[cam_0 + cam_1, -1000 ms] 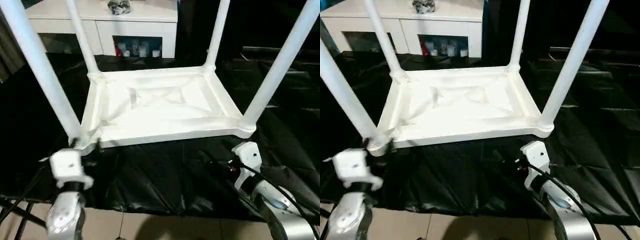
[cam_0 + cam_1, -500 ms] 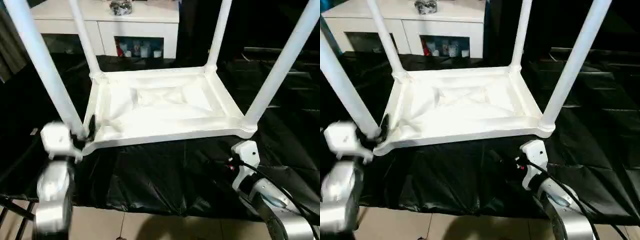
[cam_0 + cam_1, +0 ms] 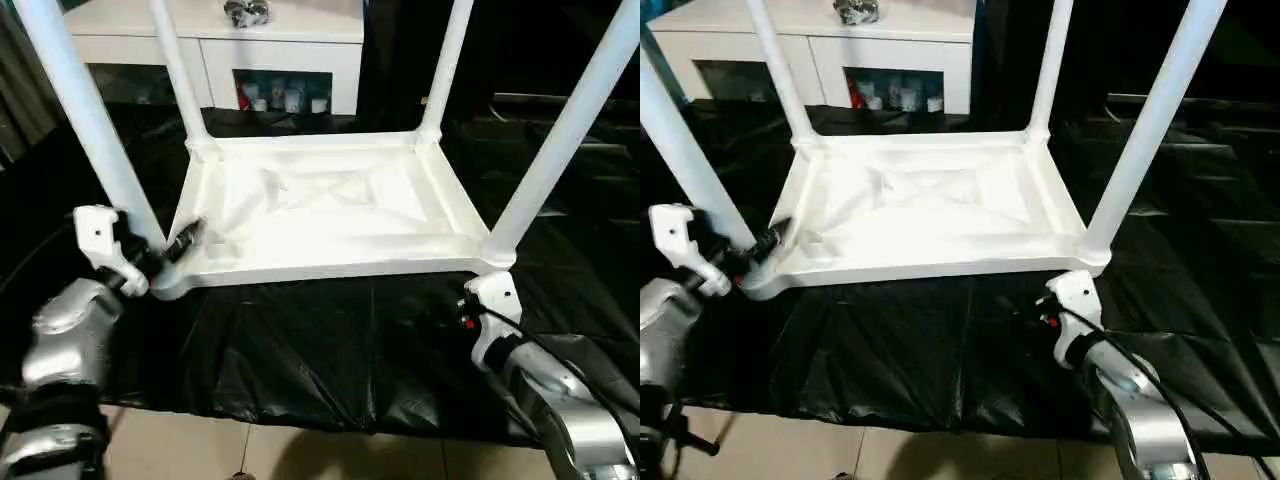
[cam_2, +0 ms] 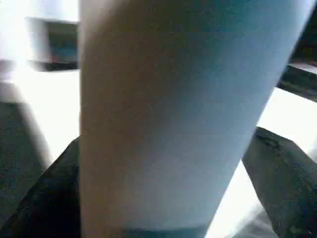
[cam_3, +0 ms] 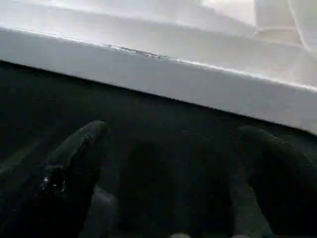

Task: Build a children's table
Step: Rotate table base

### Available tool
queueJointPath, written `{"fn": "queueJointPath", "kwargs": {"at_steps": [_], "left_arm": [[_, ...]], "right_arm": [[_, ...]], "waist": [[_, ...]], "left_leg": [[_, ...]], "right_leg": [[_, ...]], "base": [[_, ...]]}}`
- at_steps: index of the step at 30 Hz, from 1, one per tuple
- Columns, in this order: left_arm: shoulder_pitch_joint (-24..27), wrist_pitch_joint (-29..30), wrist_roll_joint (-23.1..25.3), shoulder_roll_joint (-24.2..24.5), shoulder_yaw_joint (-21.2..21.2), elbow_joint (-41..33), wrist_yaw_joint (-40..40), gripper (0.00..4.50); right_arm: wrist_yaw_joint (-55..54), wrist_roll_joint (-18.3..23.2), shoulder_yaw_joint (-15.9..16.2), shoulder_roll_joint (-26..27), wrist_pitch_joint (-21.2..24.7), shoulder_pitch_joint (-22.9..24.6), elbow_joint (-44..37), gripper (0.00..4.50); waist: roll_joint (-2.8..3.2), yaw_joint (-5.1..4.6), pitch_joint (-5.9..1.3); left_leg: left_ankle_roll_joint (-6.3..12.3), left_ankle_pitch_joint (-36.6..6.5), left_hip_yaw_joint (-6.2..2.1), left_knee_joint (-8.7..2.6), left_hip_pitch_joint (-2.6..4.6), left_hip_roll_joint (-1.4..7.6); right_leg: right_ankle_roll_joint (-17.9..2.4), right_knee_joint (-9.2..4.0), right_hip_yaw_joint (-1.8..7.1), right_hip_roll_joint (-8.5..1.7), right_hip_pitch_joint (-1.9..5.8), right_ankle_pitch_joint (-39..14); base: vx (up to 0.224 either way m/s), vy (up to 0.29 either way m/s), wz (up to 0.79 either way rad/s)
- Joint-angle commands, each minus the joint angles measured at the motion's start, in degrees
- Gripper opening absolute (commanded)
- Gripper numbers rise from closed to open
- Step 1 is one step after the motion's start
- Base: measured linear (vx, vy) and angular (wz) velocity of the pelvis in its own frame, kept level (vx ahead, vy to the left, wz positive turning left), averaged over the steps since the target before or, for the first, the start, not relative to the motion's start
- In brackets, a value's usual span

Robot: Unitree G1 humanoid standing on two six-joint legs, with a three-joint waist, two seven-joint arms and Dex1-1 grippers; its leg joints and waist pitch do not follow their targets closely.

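Four long white tubular legs rise from the small white plastic children's table, lying upside down on the crinkled black plastic sheet. Behind stands a white cabinet. Left gripper clamps the near-left leg at its socket; right gripper hangs spread just before the table's front edge.

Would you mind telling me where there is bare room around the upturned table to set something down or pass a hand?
The black sheet lies bare between the table top's near edge and the tiled floor, flanked by the two grippers. The ribbed underside between the four legs is also bare. It is crowded at the near-left leg, where the left gripper straddles it, and around the right gripper.
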Motion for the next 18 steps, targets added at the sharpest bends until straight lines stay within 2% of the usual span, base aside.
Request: {"fn": "queueJointPath", "kwargs": {"at_steps": [1, 2, 3, 4, 5, 6, 8, 9, 11, 12, 13, 14, 15, 16, 17, 18], "left_arm": [[0.68, 2.84, -1.17, 0.09, -3.91, -2.26, -6.75, 4.46], [0.79, 3.37, -1.50, 0.24, -4.35, -2.77, -7.59, 4.46], [1.01, 5.50, -2.94, 0.44, -5.84, -4.72, -9.95, 4.46], [1.16, 6.28, -3.36, 0.44, -6.36, -5.55, -10.46, 4.46], [1.40, 6.83, -3.65, 0.50, -6.80, -6.23, -10.85, 4.46], [1.74, 7.54, -4.06, 0.54, -7.27, -7.17, -11.20, 4.46], [3.01, 10.28, -5.71, 0.77, -9.10, -10.64, -13.10, 4.46], [5.96, 13.41, -7.37, 0.95, -12.47, -17.12, -15.35, 4.46], [8.00, 15.38, -8.49, 0.92, -14.42, -21.36, -16.24, 4.46], [9.41, 16.86, -9.37, 0.81, -15.63, -24.36, -16.59, 4.46], [11.55, 19.32, -10.92, 0.27, -17.54, -28.86, -16.91, 4.46], [12.93, 20.15, -11.48, -0.23, -19.02, -31.45, -16.83, 4.46], [13.96, 21.03, -11.81, -0.92, -20.30, -33.58, -16.69, 4.46], [14.19, 21.20, -11.95, -1.21, -20.63, -34.10, -16.51, 4.46], [15.21, 21.99, -12.59, -2.65, -22.09, -36.47, -15.62, 4.46], [15.45, 22.26, -12.90, -3.89, -22.80, -37.37, -14.69, 4.46]], "right_arm": [[-0.92, -1.71, 0.23, -0.11, 0.03, -1.80, 3.19, 4.50], [-0.98, -2.09, 0.46, -0.12, -0.42, -2.40, 4.48, 4.50], [-1.38, -3.25, 1.08, 0.22, -2.44, -4.89, 9.37, 4.50], [-1.58, -3.69, 1.27, 0.34, -3.24, -5.76, 11.02, 4.50], [-1.91, -4.05, 1.37, 0.48, -3.82, -6.31, 12.03, 4.50], [-2.06, -3.96, 1.25, 0.71, -4.08, -6.83, 12.82, 4.50], [-2.69, -3.54, 0.77, 1.62, -4.98, -8.83, 15.84, 4.50], [-3.29, -3.70, 0.72, 2.57, -6.36, -11.34, 20.02, 4.50], [-3.30, -4.02, 0.94, 3.08, -7.11, -12.44, 21.86, 4.50], [-3.31, -4.35, 1.15, 3.44, -7.73, -13.15, 22.96, 4.50], [-3.13, -4.74, 1.46, 4.21, -8.51, -14.44, 24.73, 4.50], [-3.02, -4.95, 1.74, 4.80, -9.02, -15.36, 25.78, 4.50], [-2.85, -5.16, 1.99, 5.52, -9.84, -16.68, 27.54, 4.50], [-2.75, -5.18, 2.07, 5.73, -10.00, -17.04, 27.93, 4.50], [-2.26, -5.25, 2.43, 6.75, -10.86, -18.79, 29.91, 4.50], [-1.83, -5.30, 2.75, 7.44, -11.30, -20.00, 31.13, 4.50]], "waist": [[0.18, 0.02, -2.92], [-0.03, 0.05, -3.01], [0.13, 0.28, -3.01], [0.02, 0.19, -2.87], [0.33, 0.35, -2.98], [0.12, 0.16, -2.86], [0.16, 0.28, -2.89], [0.17, 0.12, -3.01], [0.17, -0.11, -2.98], [0.24, -0.21, -2.97], [-0.10, -0.53, -3.00], [-0.16, -0.74, -2.85], [-0.13, -0.92, -2.78], [-0.43, -1.02, -2.81], [-0.61, -1.35, -2.72], [-0.54, -1.69, -2.56]], "left_leg": [[-0.21, -17.05, 0.22, -4.50, 1.01, 0.78], [-0.30, -17.21, 0.26, -4.41, 0.99, 0.76], [-0.43, -17.42, 0.36, -4.36, 1.06, 0.80], [-0.58, -17.54, 0.36, -4.45, 0.79, 0.66], [-0.83, -17.72, 0.40, -4.34, 1.05, 0.77], [-0.75, -17.78, 0.44, -4.34, 0.89, 0.69], [-0.70, -17.96, 0.42, -4.37, 0.96, 0.70], [-0.80, -17.64, 0.20, -4.47, 0.85, 0.86], [-0.79, -17.59, 0.34, -4.43, 0.98, 0.94], [-0.64, -16.85, 0.40, -4.43, 0.75, 0.91], [-0.48, -16.97, 0.45, -4.40, 0.66, 0.98], [-0.31, -16.81, 0.39, -4.50, 0.34, 0.78], [-0.15, -17.45, 0.49, -4.50, 0.52, 0.83], [-0.16, -17.96, 0.56, -4.39, 0.65, 0.89], [-0.21, -18.33, 0.42, -4.49, 0.28, 0.79], [-0.41, -19.14, 0.45, -4.45, 0.32, 0.67]], "right_leg": [[-12.21, -3.47, 1.97, -2.04, 1.89, -12.84], [-12.66, -3.28, 1.97, -2.20, 2.05, -12.81], [-12.57, -3.36, 2.01, -2.29, 2.02, -13.46], [-12.43, -3.45, 1.98, -2.24, 2.21, -14.60], [-12.45, -3.41, 2.03, -2.39, 2.06, -14.64], [-12.36, -3.50, 2.07, -2.29, 2.10, -14.83], [-11.94, -3.51, 2.02, -2.17, 2.22, -15.46], [-12.41, -3.18, 1.99, -2.38, 2.31, -15.19], [-12.78, -3.20, 2.01, -2.13, 2.21, -14.70], [-13.13, -3.06, 2.01, -2.00, 2.39, -13.36], [-13.33, -2.93, 2.02, -2.01, 2.45, -12.94], [-13.08, -2.98, 1.95, -1.89, 2.67, -13.60], [-12.63, -3.34, 1.98, -1.88, 2.44, -15.37], [-12.51, -3.38, 2.01, -1.93, 2.31, -16.32], [-11.91, -3.38, 1.99, -2.04, 2.55, -18.90], [-10.98, -3.80, 1.98, -1.93, 2.34, -21.56]], "base": [[0.000, 0.000, 0.00], [0.000, 0.000, 0.00], [0.000, 0.000, 0.00], [0.000, 0.000, 0.00], [0.000, 0.000, 0.00], [0.000, 0.000, 0.00], [0.000, 0.000, 0.00], [0.000, 0.000, 0.00], [0.000, 0.000, 0.00], [0.000, 0.000, 0.00], [0.000, 0.000, 0.00], [0.000, 0.000, 0.00], [0.000, 0.000, 0.00], [0.000, 0.000, 0.00], [0.000, 0.000, 0.00], [0.000, 0.000, 0.00]]}}
